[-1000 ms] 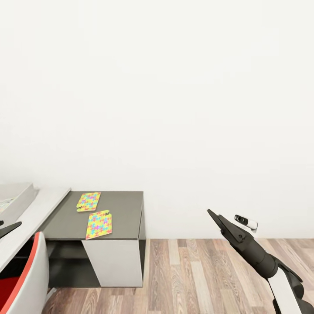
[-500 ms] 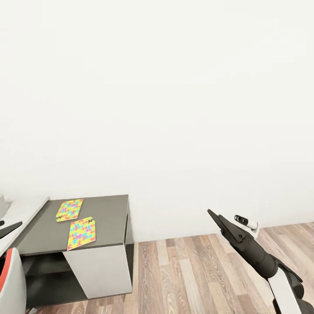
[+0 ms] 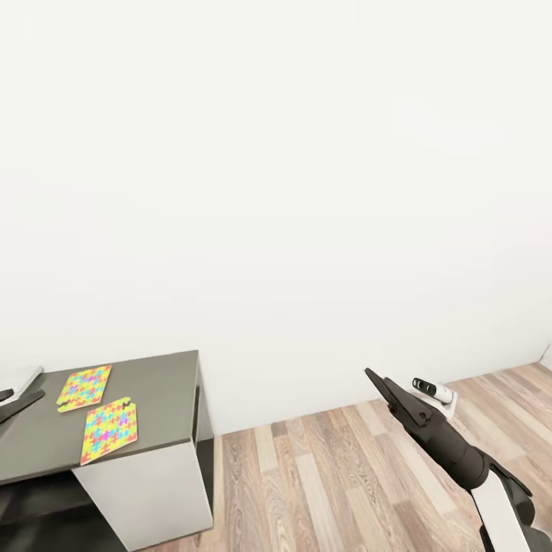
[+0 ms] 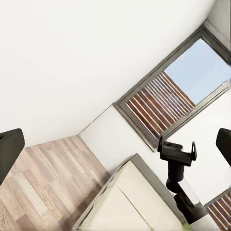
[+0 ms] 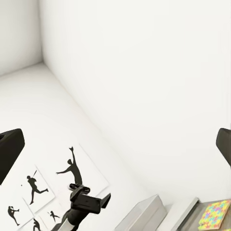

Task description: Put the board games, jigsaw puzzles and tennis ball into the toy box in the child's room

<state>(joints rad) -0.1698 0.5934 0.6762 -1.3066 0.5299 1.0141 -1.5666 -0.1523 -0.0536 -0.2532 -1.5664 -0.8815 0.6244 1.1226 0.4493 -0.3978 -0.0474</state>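
Room: white wall across the far side, wood-plank floor below it at right.
Tabletop: dark grey wing at near left in the head view, on a white side panel; a sliver of the pale grey top at the left edge.
Puzzles: two multicoloured boards lie flat on the dark wing, near each other but apart; far puzzle to the left, near puzzle by the wing's front edge. One puzzle also shows in the right wrist view on the dark wing.
Toy box: pale grey bin on the lighter top, left of the wing, in the right wrist view.
Prints: black baseball-player silhouettes on the wall beyond the bin.
Right end effector: dark, raised over the floor at right, well apart from the tabletop, holding nothing; fingers spread wide in its wrist view.
Left end effector: dark tip at the left edge over the tabletop; fingers spread wide in its wrist view, nothing between them.
Window: slatted window in the left wrist view.
Bed: cream mattress corner below the window.
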